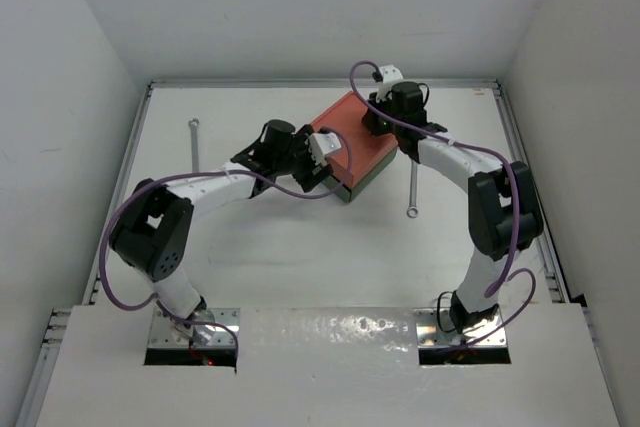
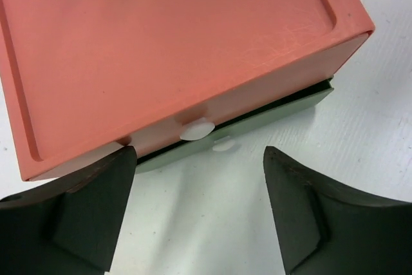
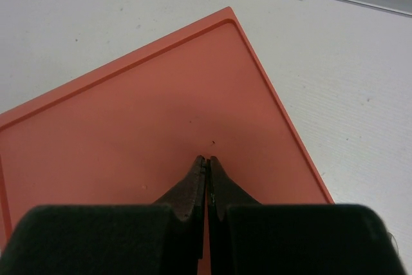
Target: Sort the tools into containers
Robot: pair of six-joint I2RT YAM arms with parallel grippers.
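Knob (image 2: 197,130) of orange-red box (image 2: 161,43) is white; dark green box (image 2: 293,101) lies beneath.

Bright even light, soft shadows — fingertips blurred

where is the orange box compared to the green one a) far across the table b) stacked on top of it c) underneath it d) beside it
B: in the left wrist view the orange box sits on the green box, whose edge peeks out beneath.
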